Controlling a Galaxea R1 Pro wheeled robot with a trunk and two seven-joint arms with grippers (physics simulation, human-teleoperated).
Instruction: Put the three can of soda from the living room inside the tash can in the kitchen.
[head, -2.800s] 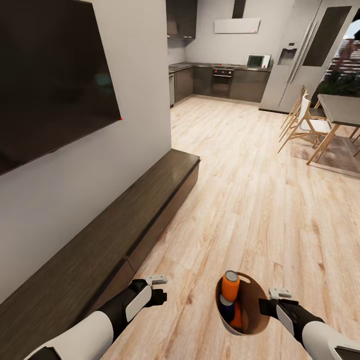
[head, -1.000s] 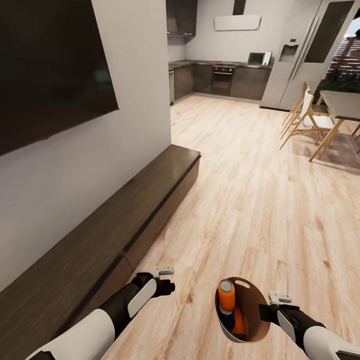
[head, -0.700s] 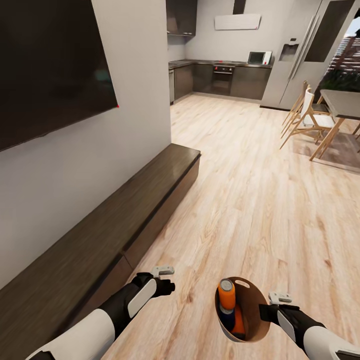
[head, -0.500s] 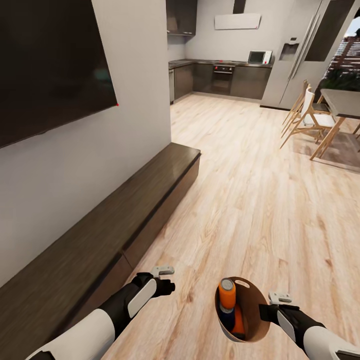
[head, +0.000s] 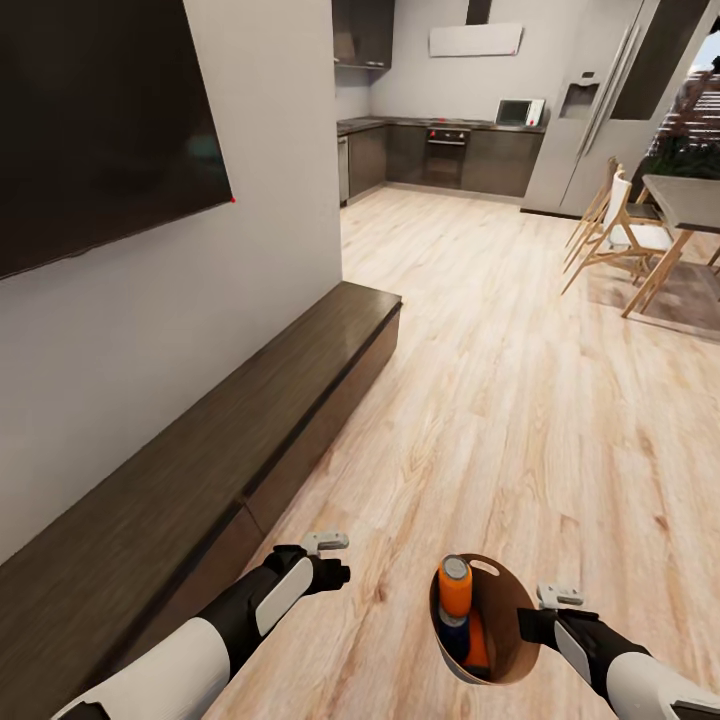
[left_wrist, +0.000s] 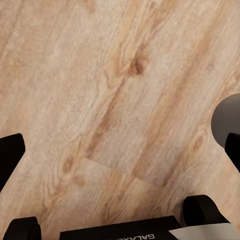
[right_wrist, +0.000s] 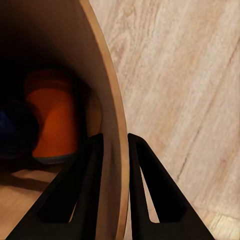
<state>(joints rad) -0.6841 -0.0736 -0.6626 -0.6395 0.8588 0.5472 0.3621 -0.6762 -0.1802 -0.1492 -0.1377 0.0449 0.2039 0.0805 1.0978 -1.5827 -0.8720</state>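
Carrying bin (head: 500, 610) in my right gripper (right_wrist: 114, 150), fingers pinched on rim wall, one inside, one outside. Cans inside: two orange (head: 456, 590), blue one (head: 452, 622) between, I think. Left gripper (left_wrist: 120, 150) spread wide, holding nothing, over floor (head: 500, 380). Kitchen (head: 450, 150) well ahead. Bin looks light, stiff, but single-rim pinch lets it swing; cans loose, could rattle. Second hold on opposite rim near handle hole (head: 484, 567) would steady it.

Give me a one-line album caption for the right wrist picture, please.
The right gripper pinches the trash can's wall, an orange soda can lying inside, wooden floor beyond.
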